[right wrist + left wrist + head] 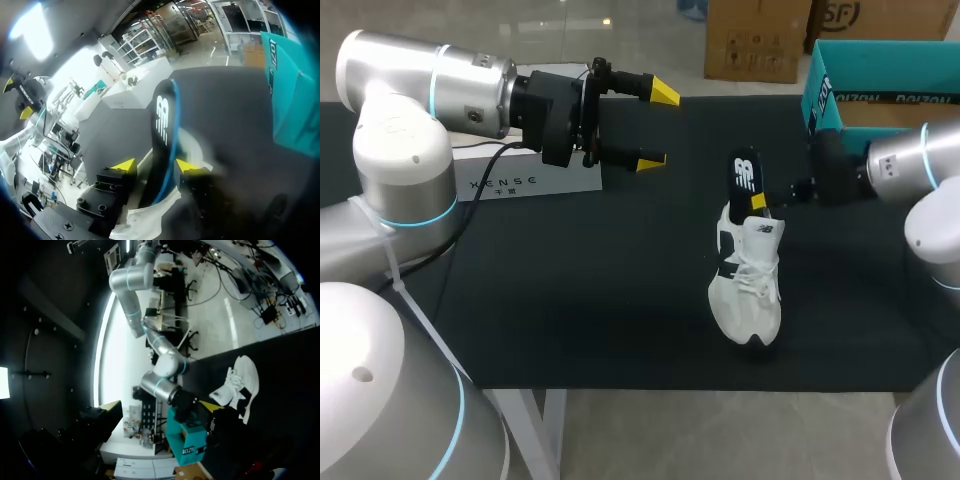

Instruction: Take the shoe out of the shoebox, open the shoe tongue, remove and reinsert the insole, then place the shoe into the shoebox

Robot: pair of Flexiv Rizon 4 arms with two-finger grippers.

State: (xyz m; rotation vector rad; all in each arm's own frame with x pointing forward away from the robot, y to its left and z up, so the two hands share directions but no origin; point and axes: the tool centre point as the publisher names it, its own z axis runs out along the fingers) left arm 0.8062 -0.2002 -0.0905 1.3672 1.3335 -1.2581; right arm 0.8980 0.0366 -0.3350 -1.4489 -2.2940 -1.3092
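A white shoe stands on the black table, toe towards the front edge. A black insole with a white logo sticks up out of its opening. My right gripper comes in from the right at the insole. In the right wrist view the insole stands between the yellow fingertips; one tip touches it and the other stands a little apart. My left gripper hovers open and empty above the table, back left of the shoe. The teal shoebox sits at the back right.
A flat white box lies at the back left under my left arm. The left wrist view shows the shoe, the shoebox and my right arm from afar. Bare black table lies left of and in front of the shoe.
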